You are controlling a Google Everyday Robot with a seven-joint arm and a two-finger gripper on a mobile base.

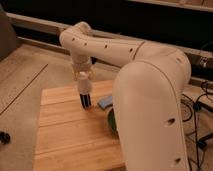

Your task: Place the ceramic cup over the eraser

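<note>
The pincer hangs closed, holding the pale cup, well above the tabletop; dropping further, I reckon it could jab the wood or shove the blue pad just beside it.

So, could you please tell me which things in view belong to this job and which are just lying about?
Job: the claw, shut, pointing down over the light wooden table; the pale cup in its grip.
Lying about: flat blue rectangular pad; round green bowl, half hidden by the white arm.
</note>
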